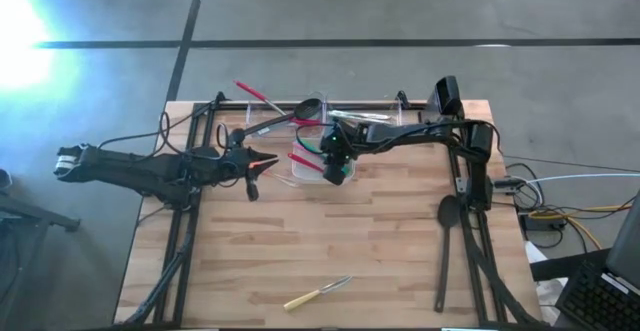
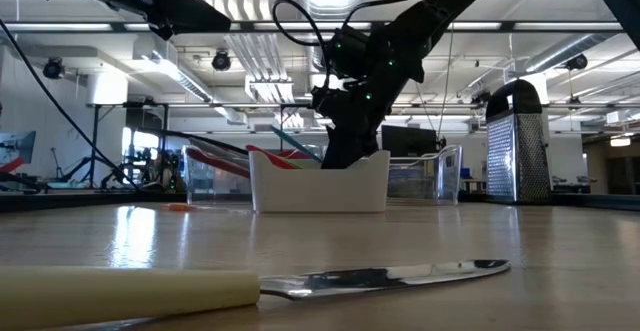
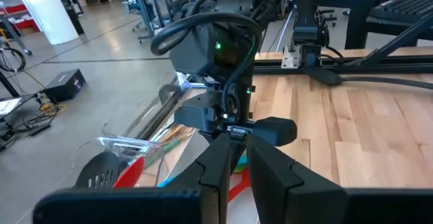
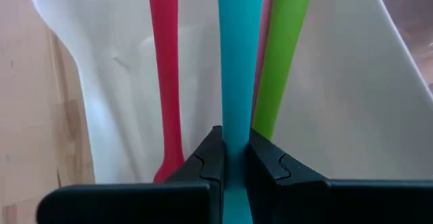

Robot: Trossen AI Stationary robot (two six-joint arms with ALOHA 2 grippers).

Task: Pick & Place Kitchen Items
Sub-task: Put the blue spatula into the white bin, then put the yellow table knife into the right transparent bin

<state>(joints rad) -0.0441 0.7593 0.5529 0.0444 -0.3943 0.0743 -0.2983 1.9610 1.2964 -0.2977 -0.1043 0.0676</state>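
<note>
While left gripper (image 3: 233, 176) fingers sit slightly apart, right gripper (image 4: 232, 158) fingers pinch blue utensil (image 4: 238, 61) over white dish (image 4: 122, 82).

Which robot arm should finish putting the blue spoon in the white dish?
The right one, probably. The right gripper is already shut on the blue utensil, down inside the white dish, beside a red handle and a green handle. The left gripper hangs beside the dish, holding nothing.

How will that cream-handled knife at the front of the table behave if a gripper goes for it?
The cream-handled knife lies flat on the table, so getting fingers under it looks awkward. Its rounded handle may roll or skid if nudged sideways. It looks slim, so probably light and stiff; the shiny blade seems slippery.
</note>
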